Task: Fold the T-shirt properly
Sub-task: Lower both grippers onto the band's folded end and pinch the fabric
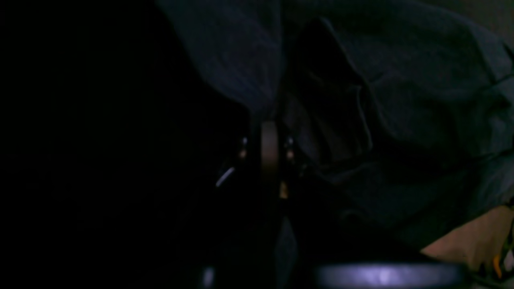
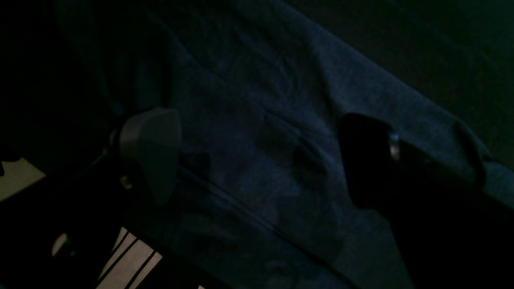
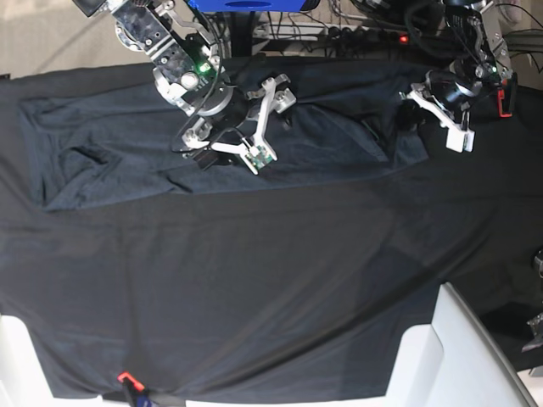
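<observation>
1. T-shirt [image 3: 170,148] lies spread along the far part of the bench [image 3: 271,288], running from the far-left area across to the right side; it's a dark slate grey, slightly lighter than the black cloth [image 3: 254,322] covering the bench.
2. Shirt is wrinkled, not flat: a loose fold near its left end and creases through the middle.
3. Right hand [image 3: 270,120] sits over the middle of the shirt, at base view's upper centre-left. Its white fingers [image 3: 265,106] are spread wide, nothing between them.
4. Right wrist view: one pale finger pad [image 2: 150,150] on the left, the other finger dark on the right, wide gap with shirt fabric [image 2: 261,160] lying under it. Fingers are close above or resting on the cloth, contact can't be told.
5. Left hand [image 3: 450,119] is at the shirt's right end, base view upper right. Fingers closed together.
6. Left wrist view is very dark; the fingers meet in a narrow line at centre [image 1: 270,150] and shirt cloth [image 1: 401,100] bunches up right at and above the tips. Looks pinched on the shirt edge.
7. Shirt's right end [image 3: 407,127] is bunched next to the left hand.
8. White object [image 3: 458,356] sits at the near-right corner of the bench, another white shape [image 3: 17,356] at the near-left corner.
9. Small red-orange clip [image 3: 125,379] at the near edge of the black cloth.
10. Cables and a blue base [image 3: 246,5] behind the bench at the top.
</observation>
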`<state>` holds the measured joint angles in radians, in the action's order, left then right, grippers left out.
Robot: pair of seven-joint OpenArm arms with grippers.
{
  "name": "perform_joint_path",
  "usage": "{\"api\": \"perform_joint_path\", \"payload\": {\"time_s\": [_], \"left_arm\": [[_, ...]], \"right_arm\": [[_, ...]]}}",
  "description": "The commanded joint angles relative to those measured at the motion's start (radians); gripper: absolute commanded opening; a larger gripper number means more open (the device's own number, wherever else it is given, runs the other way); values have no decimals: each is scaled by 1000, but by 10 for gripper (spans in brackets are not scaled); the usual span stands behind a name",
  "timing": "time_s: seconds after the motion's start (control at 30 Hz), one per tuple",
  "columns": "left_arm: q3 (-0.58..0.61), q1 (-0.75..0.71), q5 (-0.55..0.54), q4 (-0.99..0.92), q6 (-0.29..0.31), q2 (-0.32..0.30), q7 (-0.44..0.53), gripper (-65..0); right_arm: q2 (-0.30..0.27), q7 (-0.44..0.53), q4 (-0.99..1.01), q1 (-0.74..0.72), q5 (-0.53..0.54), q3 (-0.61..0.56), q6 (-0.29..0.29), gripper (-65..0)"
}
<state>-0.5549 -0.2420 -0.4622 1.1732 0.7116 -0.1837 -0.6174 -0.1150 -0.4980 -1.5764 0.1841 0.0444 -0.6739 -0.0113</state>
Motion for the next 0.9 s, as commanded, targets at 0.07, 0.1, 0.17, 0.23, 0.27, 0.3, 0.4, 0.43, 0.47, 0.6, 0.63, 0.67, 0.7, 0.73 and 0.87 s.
{"api": "perform_joint_path", "payload": {"time_s": [0.07, 0.1, 0.17, 0.23, 0.27, 0.3, 0.4, 0.43, 0.47, 0.6, 0.63, 0.67, 0.7, 0.73, 0.87], "left_arm": [[-3, 36, 44, 6, -14, -44, -89, -650], [-4, 48, 44, 6, -14, -56, -100, -650], [-6, 62, 44, 7, -14, -95, -104, -650], [-6, 63, 44, 9, -14, -130, -104, -650], [-6, 62, 44, 17, -14, -145, -104, -650], [-6, 53, 44, 32, -14, -161, -104, -650], [-6, 19, 44, 75, -14, -196, -104, -650], [-6, 5, 44, 96, -14, -207, -104, -650], [-6, -3, 44, 115, -14, -213, -104, -650], [-6, -69, 44, 258, -14, -211, -106, -650], [-3, -87, 44, 296, -14, -210, -109, -650], [3, -104, 44, 340, -14, -207, -123, -650], [9, -121, 39, 385, -14, -198, -140, -650], [32, -133, 44, 436, -14, -179, -164, -650], [89, -176, 44, 626, -71, -119, -249, -650]], "right_arm": [[5, 23, -22, -8, -2, 3, 0, -80], [5, 23, -22, -8, -2, 3, 0, -80], [5, 23, -22, -8, -2, 4, 0, -80], [5, 23, -22, -8, -2, 12, 0, -80], [7, 23, -23, -5, -2, 29, 0, -80], [7, 23, -32, -2, -2, 49, 0, -80], [7, 23, -69, 8, -2, 98, 0, -80], [7, 23, -86, 16, -2, 122, 0, -80], [7, 23, -106, 21, -2, 142, 0, -80], [7, 23, -161, 36, -2, 204, 0, -78], [7, 23, -164, 38, -2, 216, 0, -78], [7, 23, -164, 41, -2, 228, 0, -78], [7, 23, -164, 41, -2, 239, 0, -78], [7, 23, -163, 41, -2, 248, 1, -78], [7, 23, -163, 42, -2, 267, 3, -78]]}}
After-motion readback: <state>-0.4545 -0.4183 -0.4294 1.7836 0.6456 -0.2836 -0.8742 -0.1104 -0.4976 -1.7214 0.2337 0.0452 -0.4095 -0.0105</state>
